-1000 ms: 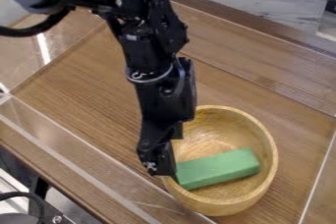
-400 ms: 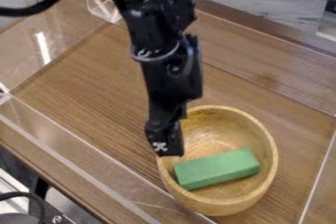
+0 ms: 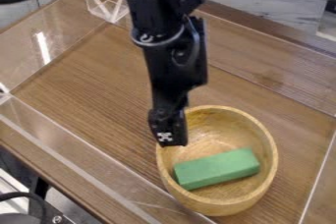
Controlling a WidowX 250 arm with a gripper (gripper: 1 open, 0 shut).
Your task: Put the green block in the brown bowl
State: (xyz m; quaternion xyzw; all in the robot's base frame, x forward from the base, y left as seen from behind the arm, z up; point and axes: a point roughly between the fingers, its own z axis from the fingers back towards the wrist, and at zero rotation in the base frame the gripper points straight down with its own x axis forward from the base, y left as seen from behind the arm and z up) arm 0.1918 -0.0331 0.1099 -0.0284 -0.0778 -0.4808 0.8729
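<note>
It looked like a robot test bench in a lab: under and around the jaws lay a wood-grain tabletop (image 3: pixel 92 95) fenced by clear acrylic walls (image 3: pixel 59 41), and a black robot arm (image 3: pixel 171 46) rose above the jaws, mounted over it.

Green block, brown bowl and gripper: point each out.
green block (image 3: pixel 218 170), camera view, middle of its top face
brown bowl (image 3: pixel 266 134), camera view, right rim
gripper (image 3: pixel 164 140), camera view, between its fingertips

The arm (image 3: pixel 164 31) is cut off by the top edge and hides part of the brown bowl (image 3: pixel 250 200) rim
</note>
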